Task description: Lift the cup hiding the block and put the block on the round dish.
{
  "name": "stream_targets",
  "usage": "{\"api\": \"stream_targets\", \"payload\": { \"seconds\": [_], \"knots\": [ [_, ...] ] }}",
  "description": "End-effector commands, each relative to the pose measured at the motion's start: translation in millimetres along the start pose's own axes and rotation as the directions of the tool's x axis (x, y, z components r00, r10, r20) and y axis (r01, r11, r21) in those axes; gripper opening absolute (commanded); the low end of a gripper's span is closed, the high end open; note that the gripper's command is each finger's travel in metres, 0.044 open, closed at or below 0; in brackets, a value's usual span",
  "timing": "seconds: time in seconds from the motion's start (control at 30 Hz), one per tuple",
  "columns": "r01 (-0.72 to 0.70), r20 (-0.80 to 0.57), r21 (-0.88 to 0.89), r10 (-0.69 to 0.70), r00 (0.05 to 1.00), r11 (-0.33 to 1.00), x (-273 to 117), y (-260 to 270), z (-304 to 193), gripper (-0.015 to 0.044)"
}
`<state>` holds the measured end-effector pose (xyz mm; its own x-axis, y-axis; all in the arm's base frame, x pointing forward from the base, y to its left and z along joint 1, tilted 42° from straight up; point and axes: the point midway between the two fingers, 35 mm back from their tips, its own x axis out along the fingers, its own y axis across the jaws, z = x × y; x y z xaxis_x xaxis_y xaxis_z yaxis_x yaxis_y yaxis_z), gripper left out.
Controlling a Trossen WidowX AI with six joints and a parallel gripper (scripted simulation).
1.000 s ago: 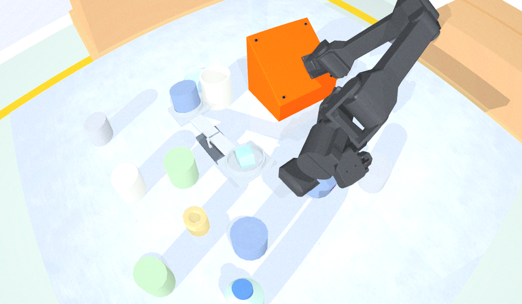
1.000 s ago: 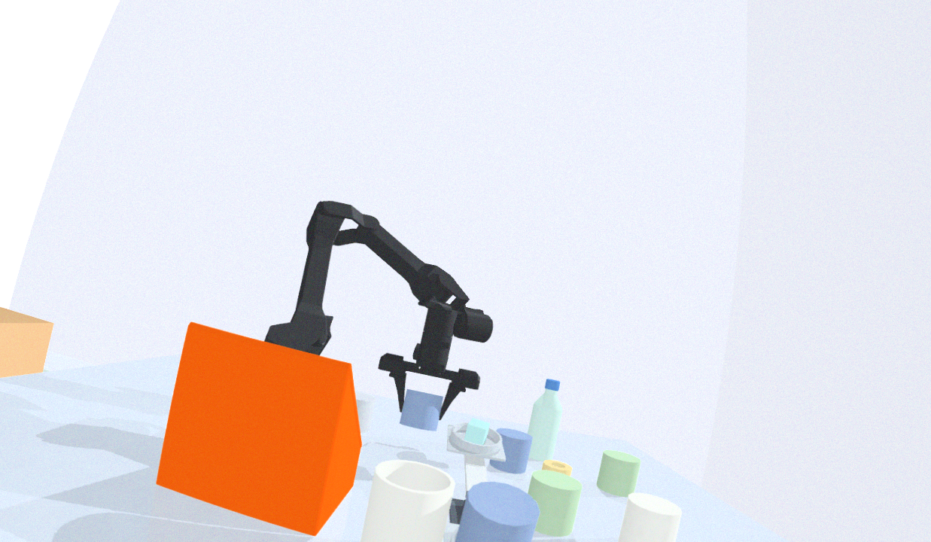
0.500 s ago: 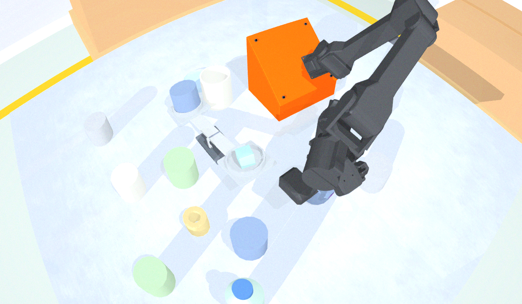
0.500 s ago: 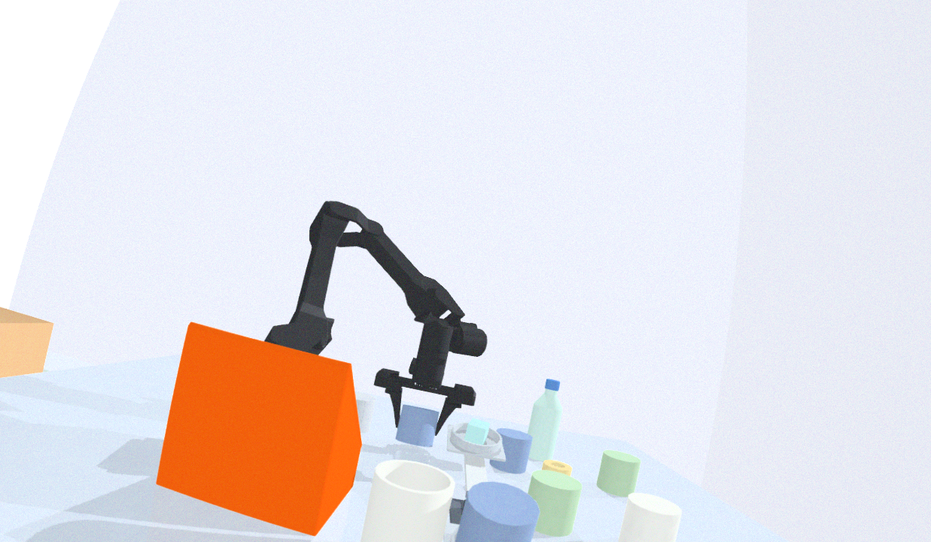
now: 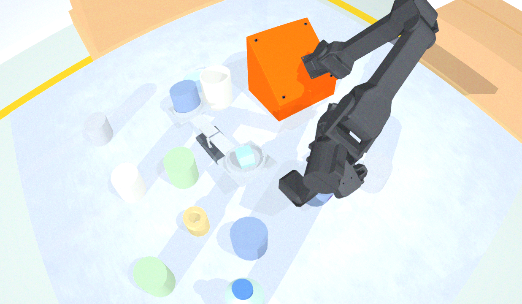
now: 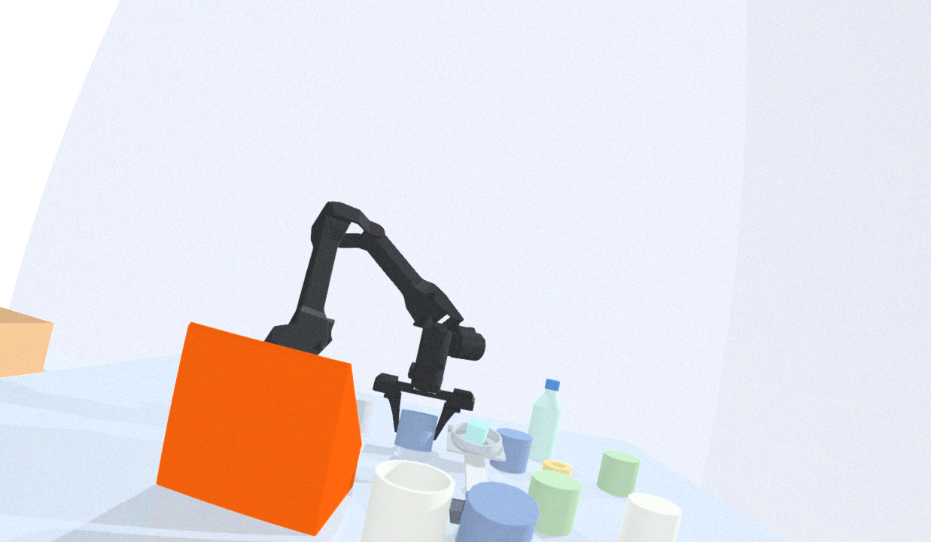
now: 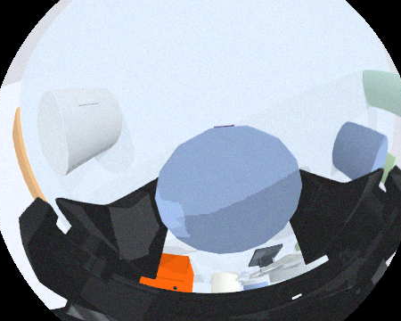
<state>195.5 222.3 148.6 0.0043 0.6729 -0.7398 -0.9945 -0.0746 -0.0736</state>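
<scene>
Blue plastic, or so it looks, fills the claw (image 5: pixel 323 194) (image 6: pixel 415 433) (image 7: pixel 224 170): its fingers stand wide, well short of meeting, closed on the sides of the lifted cup (image 5: pixel 316 199) (image 6: pixel 416 427) (image 7: pixel 229 178). From where I'm standing, that cup is off to the side of the balance (image 5: pixel 224 144) (image 6: pixel 475 468) (image 7: pixel 294 268), low over the worktop (image 5: pixel 425 234) (image 6: pixel 84 418) (image 7: pixel 209 53); whether its rim touches down, I can't tell.

The finding part is done, then. The pale turquoise block (image 5: pixel 245 156) (image 6: pixel 477 431) sits uncovered within the ring on one end of the balance. On the far end the other cup (image 5: pixel 185 97) (image 6: pixel 498 516) stands upright in its place, so the one-cup rule looks kept.

What's left is the bigger half, I'd say: set this cup down and free it, come back for the block, carry it to the dish, let go and draw clear. The round dish seems to be the pale disc (image 5: pixel 190 77) showing behind that other cup and the white mug (image 5: pixel 216 90) (image 6: pixel 407 505) (image 7: pixel 225 282). It's a tight corner, and a careless approach there could nudge the very cup that mustn't move.
</scene>
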Motion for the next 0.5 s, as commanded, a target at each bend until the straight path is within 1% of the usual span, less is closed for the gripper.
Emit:
{"api": "stream_targets", "payload": {
  "seconds": [0.0,0.17,0.23,0.3,0.33,0.47],
  "knots": [
    [0.001,0.001,-0.003,-0.001,1.000,1.000,0,0,0,0.0263],
    [0.001,0.001,-0.003,-0.001,1.000,1.000,0,0,0,0.0394],
    [0.001,-0.001,-0.002,-0.001,1.000,1.000,-12,-1,0,0.0440],
    [0.002,-0.005,0.002,-0.002,1.000,1.000,-42,-2,0,0.0440],
    [0.002,-0.005,0.003,-0.002,1.000,1.000,-51,-1,0,0.0440],
    [0.003,-0.005,0.003,-0.003,1.000,1.000,-54,-1,0,0.0440]
  ]
}}
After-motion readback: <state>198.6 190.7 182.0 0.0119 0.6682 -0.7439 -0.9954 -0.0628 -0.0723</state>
